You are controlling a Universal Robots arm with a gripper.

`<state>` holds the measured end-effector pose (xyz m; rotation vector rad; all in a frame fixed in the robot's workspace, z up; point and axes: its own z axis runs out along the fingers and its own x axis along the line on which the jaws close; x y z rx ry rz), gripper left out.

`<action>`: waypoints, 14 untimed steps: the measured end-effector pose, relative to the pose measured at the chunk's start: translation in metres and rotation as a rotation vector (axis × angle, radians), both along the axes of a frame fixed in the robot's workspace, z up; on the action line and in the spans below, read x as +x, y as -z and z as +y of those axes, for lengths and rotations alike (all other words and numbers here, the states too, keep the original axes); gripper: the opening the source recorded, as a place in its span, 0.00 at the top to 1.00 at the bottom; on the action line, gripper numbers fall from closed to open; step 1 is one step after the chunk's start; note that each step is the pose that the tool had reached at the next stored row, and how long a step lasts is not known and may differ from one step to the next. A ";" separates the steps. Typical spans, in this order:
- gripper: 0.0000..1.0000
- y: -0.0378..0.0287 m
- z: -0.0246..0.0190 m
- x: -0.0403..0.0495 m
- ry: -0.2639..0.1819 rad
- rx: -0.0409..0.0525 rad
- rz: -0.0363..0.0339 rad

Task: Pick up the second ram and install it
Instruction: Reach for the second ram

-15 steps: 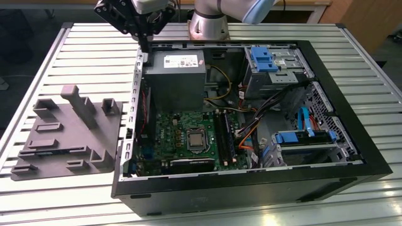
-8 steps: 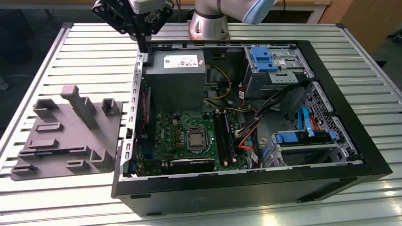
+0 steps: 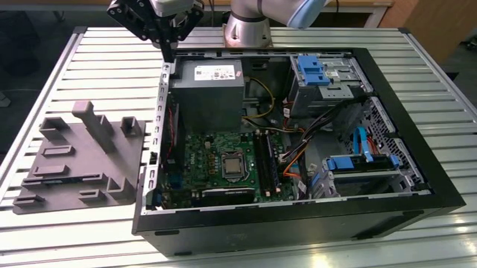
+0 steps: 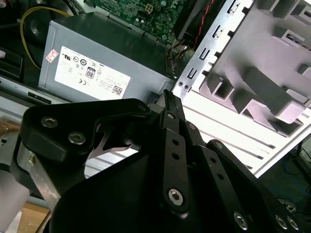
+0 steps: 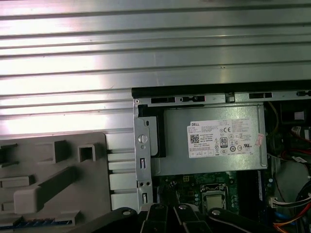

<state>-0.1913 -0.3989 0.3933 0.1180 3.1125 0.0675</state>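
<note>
- One gripper (image 3: 170,54), jaws look closed w/ nothing seen btwn them; it hangs over the far corner of the PC case (image 3: 298,215), by the PSU (image 3: 209,92).
- Task item, the second ram (image 3: 67,179): seems to be the thin dark strip seated in the grey holder tray (image 3: 71,196), outside the case, not in hand.
- Key relation: ram lies toward the exterior view's left of the gripper and nearer the camera, well apart. Long axis runs approx across that view, vs. mobo RAM slots (image 3: 266,162) running near-to-far.
</note>
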 end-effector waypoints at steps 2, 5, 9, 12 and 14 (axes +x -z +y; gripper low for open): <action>0.89 0.0000 0.0000 -0.0005 0.000 0.0001 0.0000; 0.89 0.0000 0.0000 -0.0012 0.000 0.0001 -0.0001; 0.89 0.0000 0.0000 -0.0033 0.000 0.0001 0.0000; 0.89 0.0000 0.0000 -0.0039 0.000 0.0001 0.0000; 0.89 0.0000 0.0000 -0.0046 0.000 0.0000 0.0000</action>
